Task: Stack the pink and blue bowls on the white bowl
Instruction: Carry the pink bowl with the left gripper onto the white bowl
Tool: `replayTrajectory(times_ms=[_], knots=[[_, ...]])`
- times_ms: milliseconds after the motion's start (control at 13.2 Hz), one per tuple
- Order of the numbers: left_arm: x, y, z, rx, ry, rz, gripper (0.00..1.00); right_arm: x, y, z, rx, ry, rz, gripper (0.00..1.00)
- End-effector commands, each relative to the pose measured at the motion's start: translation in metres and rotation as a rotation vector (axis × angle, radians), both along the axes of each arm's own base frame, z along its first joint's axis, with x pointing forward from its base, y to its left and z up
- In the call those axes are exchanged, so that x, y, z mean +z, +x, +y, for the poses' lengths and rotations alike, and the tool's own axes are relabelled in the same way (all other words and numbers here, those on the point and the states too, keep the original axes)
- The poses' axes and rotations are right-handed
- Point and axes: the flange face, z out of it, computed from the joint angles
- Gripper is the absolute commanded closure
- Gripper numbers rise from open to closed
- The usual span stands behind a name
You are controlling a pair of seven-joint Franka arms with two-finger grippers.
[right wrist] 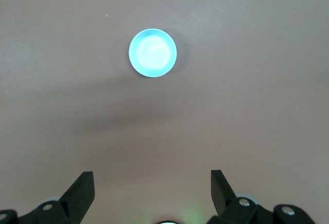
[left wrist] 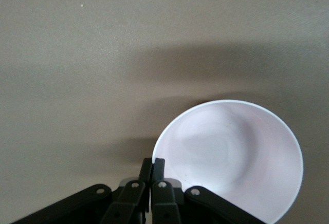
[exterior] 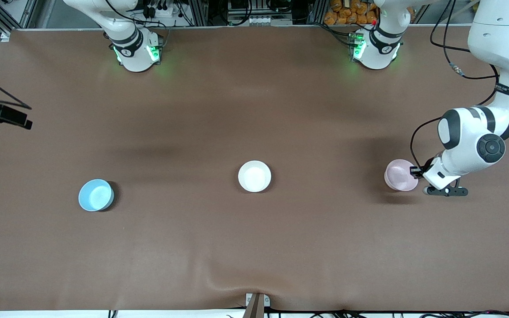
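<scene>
Pink bowl (exterior: 400,175) sits toward the left arm's end from the white bowl (exterior: 254,176), its rim pinched by the left gripper (left wrist: 152,166). Blue bowl (exterior: 96,194) lies toward the right arm's end; the right gripper (right wrist: 152,190) hangs above the desk (exterior: 254,247), jaws wide.

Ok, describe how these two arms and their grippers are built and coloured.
Both arms are glossy white with black joint bands and green lights glowing at their bases. A loose black cable runs along the left arm. The left gripper and right gripper both have slim black fingers on black linkages with silver screws.

Even overhead light, soft shadows, sharp.
</scene>
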Motion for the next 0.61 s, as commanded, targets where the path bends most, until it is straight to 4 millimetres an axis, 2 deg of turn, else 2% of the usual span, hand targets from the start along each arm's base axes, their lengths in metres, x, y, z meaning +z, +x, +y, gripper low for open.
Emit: replayTrajectory(times_ms=[0, 227, 379, 530], knots=[[0.012, 0.001, -0.011, -0.016, -0.02, -0.022, 1.0, -0.026, 0.017, -0.005, -0.001, -0.003, 0.045, 0.0], [0.036, 0.012, -0.038, 0.023, -0.102, -0.006, 1.0, -0.03, 0.021, -0.001, 0.017, -0.024, 0.044, 0.0], [0.048, 0.025, -0.065, 0.042, -0.145, -0.013, 1.0, -0.03, 0.027, -0.005, 0.015, -0.03, 0.003, 0.0], [0.063, 0.032, -0.106, 0.087, -0.171, -0.022, 1.0, -0.059, 0.05, 0.013, 0.055, -0.066, -0.008, 0.0]])
